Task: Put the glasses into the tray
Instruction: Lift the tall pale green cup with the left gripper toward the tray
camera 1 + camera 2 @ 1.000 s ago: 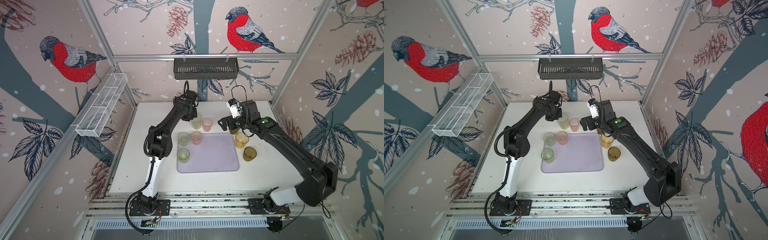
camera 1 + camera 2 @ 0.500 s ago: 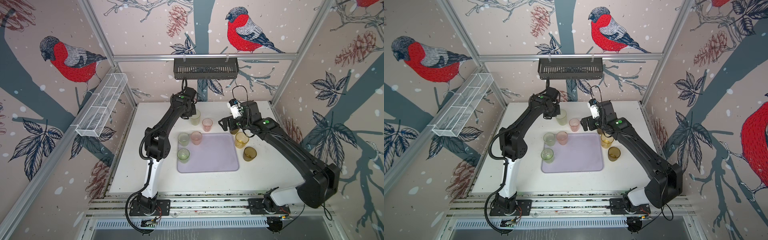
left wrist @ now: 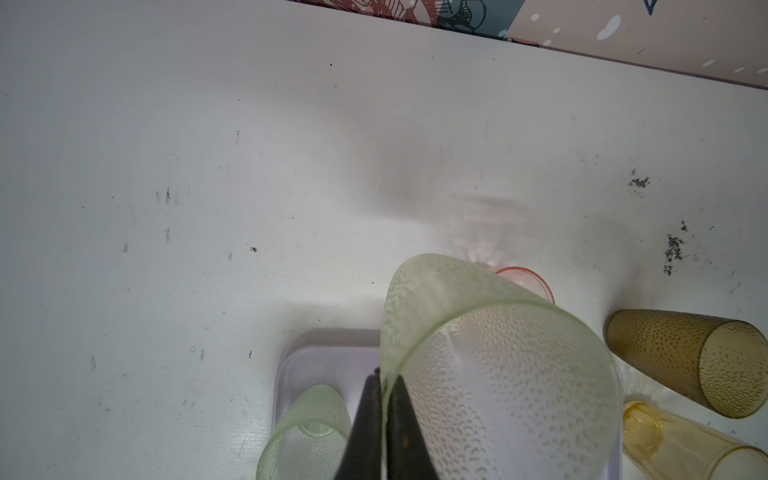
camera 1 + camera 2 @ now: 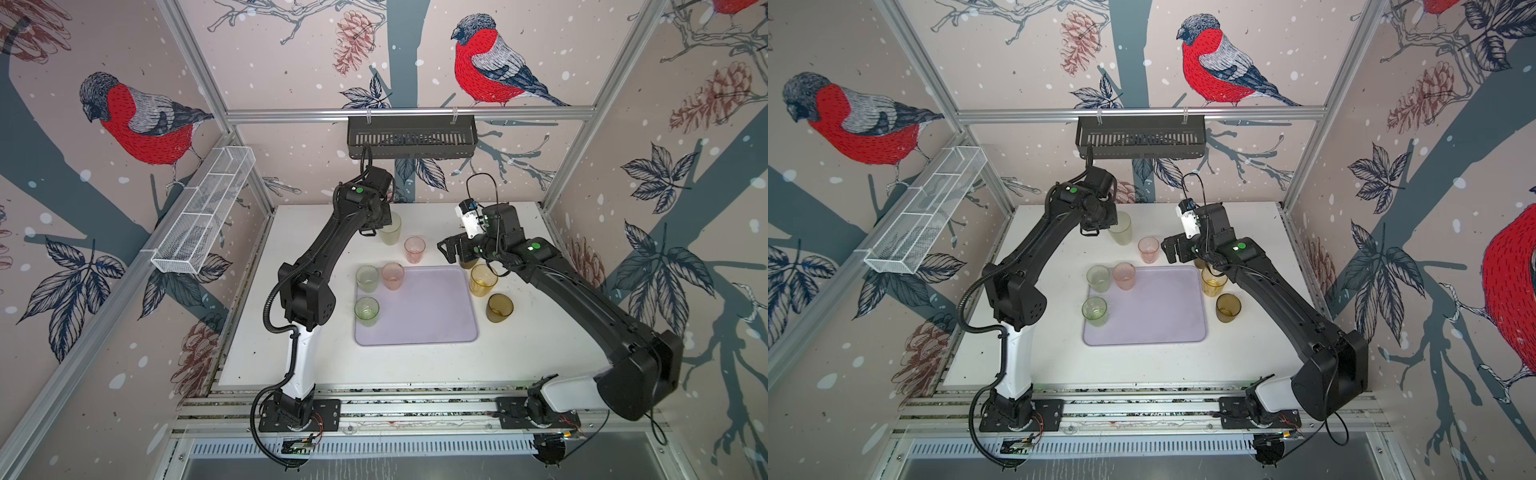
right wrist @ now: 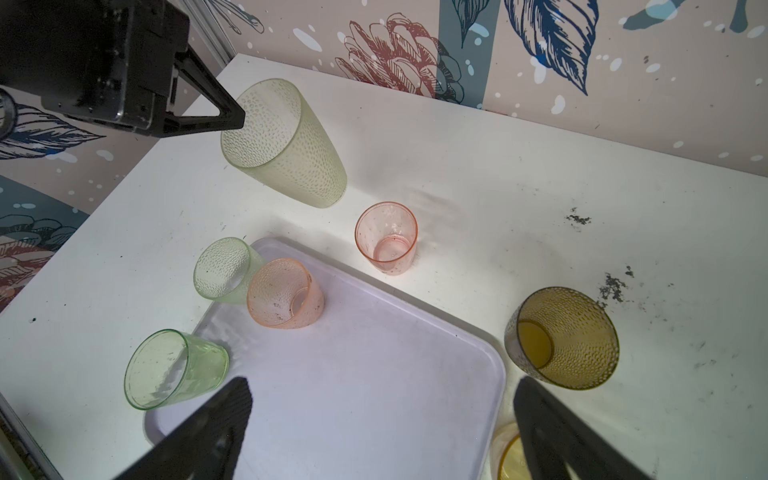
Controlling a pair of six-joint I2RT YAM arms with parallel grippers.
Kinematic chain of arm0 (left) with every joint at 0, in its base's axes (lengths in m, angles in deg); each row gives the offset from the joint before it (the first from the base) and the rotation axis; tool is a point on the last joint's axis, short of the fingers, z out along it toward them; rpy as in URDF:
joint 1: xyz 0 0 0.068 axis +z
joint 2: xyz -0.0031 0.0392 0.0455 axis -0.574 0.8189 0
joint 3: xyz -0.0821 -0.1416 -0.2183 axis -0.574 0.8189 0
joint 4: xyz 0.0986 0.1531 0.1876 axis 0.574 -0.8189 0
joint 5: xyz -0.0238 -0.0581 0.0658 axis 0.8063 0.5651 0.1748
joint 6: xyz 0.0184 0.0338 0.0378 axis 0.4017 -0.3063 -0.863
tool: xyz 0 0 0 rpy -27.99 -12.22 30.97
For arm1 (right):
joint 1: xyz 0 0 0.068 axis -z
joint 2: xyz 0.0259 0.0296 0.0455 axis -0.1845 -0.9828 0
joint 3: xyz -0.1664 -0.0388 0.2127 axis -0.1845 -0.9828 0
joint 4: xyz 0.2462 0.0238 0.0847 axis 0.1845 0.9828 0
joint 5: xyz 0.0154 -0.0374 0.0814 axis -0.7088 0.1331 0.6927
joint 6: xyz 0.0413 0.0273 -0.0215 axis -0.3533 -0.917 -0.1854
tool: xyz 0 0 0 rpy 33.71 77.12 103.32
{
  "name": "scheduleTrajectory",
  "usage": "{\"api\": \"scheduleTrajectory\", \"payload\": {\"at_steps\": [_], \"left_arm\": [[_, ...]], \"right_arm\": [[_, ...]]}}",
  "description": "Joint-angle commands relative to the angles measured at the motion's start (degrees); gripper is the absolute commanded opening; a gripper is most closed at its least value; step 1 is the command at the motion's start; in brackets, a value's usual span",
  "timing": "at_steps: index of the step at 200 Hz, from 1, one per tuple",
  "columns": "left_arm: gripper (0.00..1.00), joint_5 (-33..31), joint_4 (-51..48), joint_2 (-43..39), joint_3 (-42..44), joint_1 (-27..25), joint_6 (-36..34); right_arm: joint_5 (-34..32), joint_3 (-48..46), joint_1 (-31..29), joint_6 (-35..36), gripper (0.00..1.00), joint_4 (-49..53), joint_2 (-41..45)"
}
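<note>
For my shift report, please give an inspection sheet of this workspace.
Surface: white table, scuffed, with dark specks.
Job's things: lavender tray; pink glass in its far left corner; pale green glass and clear green glass at its left edge; tall green glass held aloft; second pink glass, yellow glass, brown glass on the table.
Clutter: nothing seen.
Grippers: left gripper shut on the tall green glass rim; right gripper open, empty.
Cables: black hose on left arm, clear of glasses.
Surroundings: black basket, white mesh basket on the walls.

Lavender tray point(image 4: 432, 316), dimpled pale-green glass point(image 5: 291, 153), pink glass point(image 5: 386, 239), dark amber glass point(image 5: 569, 345), bullfinch-patterned wallpaper point(image 4: 478, 70).
</note>
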Motion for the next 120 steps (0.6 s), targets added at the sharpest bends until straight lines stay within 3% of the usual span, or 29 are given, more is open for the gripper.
{"api": "scheduleTrajectory", "payload": {"at_steps": [1,120], "left_arm": [[0.00,-1.99,-2.10,-1.97,-0.35,-0.21,0.45],[0.00,-2.82,-8.00,-8.87,-0.26,-3.20,1.10]], "right_arm": [[1.07,-0.14,0.08,-0.76,1.00,-1.75,0.48],[3.00,-1.19,0.43,-1.09,1.00,-2.38,1.04]]}}
